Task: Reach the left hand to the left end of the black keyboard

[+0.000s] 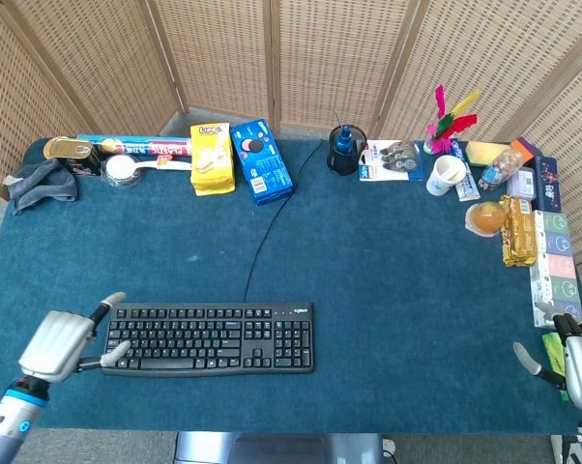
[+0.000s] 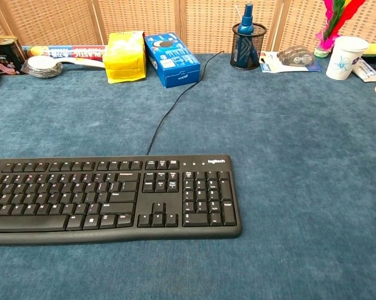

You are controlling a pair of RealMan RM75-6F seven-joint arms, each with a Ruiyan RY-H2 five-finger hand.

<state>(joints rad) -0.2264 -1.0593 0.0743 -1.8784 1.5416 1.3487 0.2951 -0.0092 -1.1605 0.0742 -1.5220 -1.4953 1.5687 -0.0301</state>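
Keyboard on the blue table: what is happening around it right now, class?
A two-armed robot is working at a blue table. Its left robot hand sits at the left end of the black keyboard, fingers apart and holding nothing, with fingertips at the keyboard's left edge. The right robot hand rests idle at the table's right edge, holding nothing. The keyboard's cable runs back toward the boxes and other items lined along the far side.
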